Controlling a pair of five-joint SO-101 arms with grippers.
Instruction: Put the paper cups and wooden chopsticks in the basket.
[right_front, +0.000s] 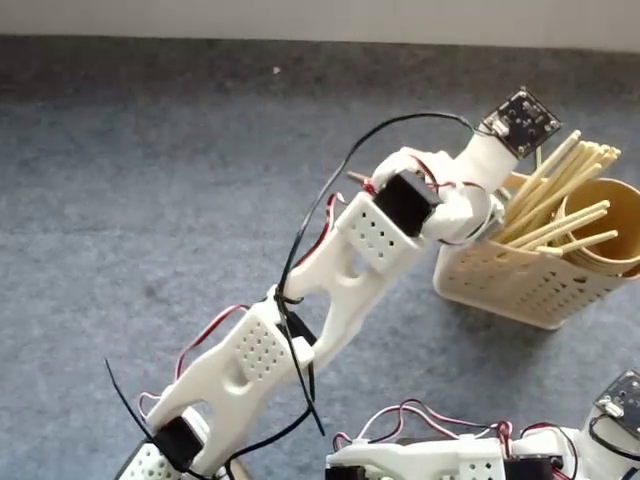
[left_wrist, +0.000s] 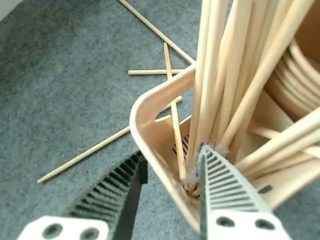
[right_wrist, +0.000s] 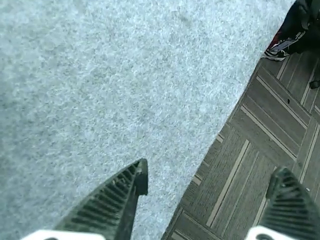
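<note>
The left arm (right_front: 340, 270) is stretching over the carpet (right_front: 150, 180) to the basket (right_front: 520, 285). The left gripper (left_wrist: 173, 155) is straddling the basket's corner wall with its jaws apart: one finger is hanging outside, the other is sitting inside against the foot of the bundle, and neither is clamping anything. The right gripper (right_wrist: 212, 169) is hanging wide open and empty, well away from the basket, over the carpet's edge.

The step in hand is probably taking hold of the basket's wall to shift the basket left. To do it well, the left gripper should be closing on the basket's wall and drawing the basket left. That way the wall is held between the two fingers and the basket is moving with the gripper.

The basket is holding stacked cups (right_front: 610, 225) at its far end from the left gripper. A bundle of chopsticks (left_wrist: 225, 75) is leaning upright at the near end. Several loose chopsticks (left_wrist: 85, 155) are lying on the carpet just beside the basket, waiting to be collected.
</note>
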